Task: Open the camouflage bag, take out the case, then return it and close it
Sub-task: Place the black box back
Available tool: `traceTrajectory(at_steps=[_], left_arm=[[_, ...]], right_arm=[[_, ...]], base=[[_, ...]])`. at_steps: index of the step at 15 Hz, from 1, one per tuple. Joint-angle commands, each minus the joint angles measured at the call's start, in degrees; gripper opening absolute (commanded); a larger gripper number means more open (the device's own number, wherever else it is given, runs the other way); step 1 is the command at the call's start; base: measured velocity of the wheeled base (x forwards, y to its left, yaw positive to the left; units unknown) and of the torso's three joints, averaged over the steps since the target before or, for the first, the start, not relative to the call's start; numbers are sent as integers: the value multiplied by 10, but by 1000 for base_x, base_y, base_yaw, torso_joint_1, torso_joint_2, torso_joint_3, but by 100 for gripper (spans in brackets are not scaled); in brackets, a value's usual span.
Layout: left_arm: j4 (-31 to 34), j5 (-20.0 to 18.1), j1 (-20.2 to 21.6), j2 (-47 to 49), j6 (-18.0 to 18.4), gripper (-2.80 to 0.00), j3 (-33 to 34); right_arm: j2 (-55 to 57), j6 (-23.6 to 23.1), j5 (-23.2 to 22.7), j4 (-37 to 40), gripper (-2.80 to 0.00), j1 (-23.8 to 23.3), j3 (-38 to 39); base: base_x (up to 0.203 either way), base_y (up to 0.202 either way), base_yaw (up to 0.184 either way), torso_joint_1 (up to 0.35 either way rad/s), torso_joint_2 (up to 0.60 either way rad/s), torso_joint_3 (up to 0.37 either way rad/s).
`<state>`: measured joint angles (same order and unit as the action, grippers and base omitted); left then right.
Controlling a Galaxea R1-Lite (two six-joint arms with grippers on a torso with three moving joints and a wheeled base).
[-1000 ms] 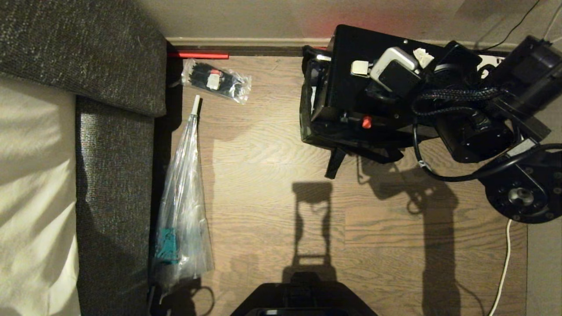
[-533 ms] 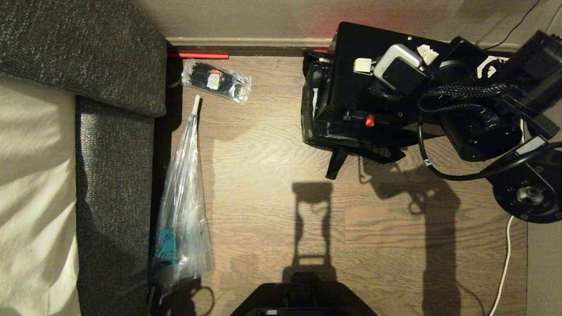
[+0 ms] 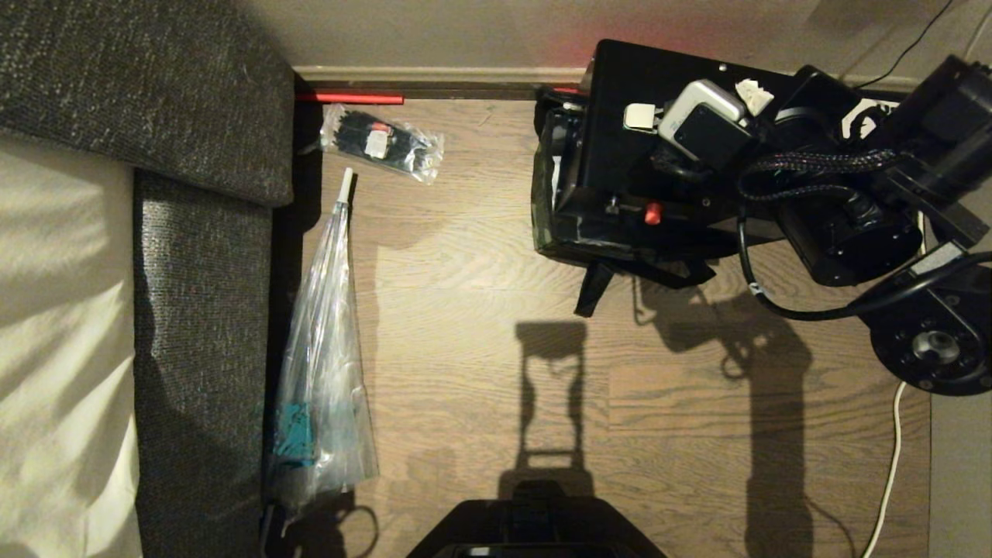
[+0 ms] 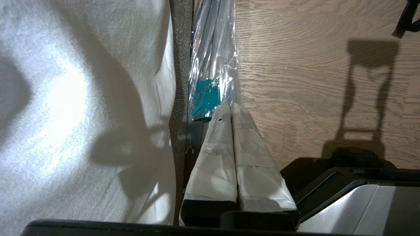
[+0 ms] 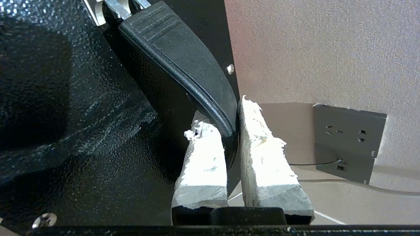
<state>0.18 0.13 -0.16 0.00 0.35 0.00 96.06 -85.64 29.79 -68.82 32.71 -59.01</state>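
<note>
The case (image 3: 620, 101) is a black rigid box at the upper right of the head view, standing over the dark camouflage bag (image 3: 554, 232), whose black strap (image 3: 590, 291) trails onto the floor. How deep the case sits in the bag I cannot tell. My right gripper (image 3: 642, 118) reaches in from the right. In the right wrist view that gripper (image 5: 221, 116) is shut on the end of the case's black handle (image 5: 183, 59), above the speckled case (image 5: 82, 114). My left gripper (image 4: 231, 108) is parked low beside the sofa, shut and empty.
A grey sofa (image 3: 201, 116) with a white sheet (image 3: 62, 310) fills the left. Along it lie an umbrella in clear plastic (image 3: 325, 349) and a packet of black ties (image 3: 384, 143). A wall socket (image 5: 347, 137) and a white cable (image 3: 891, 465) are on the right.
The right arm and the case have edged slightly upward and then held still. The left arm has not moved.
</note>
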Motion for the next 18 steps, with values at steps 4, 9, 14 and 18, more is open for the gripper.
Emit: traceTrajectory(at_steps=[4,9,14,18], left_arm=[[0,0,0,0,0,-280,0],[0,0,0,0,0,-280,0],[0,0,0,0,0,-280,0],[0,0,0,0,0,-280,1]], right_arm=[[10,-4,1,-8,-280,0,12],[22,-1,-10,-13,-280,-2,10],[33,-1,-11,-32,-280,-2,9],[39,0,-11,-32,-280,-7,12]], base=[[0,0,0,0,0,0],[0,0,0,0,0,0],[0,0,0,0,0,0],[0,0,0,0,0,0]])
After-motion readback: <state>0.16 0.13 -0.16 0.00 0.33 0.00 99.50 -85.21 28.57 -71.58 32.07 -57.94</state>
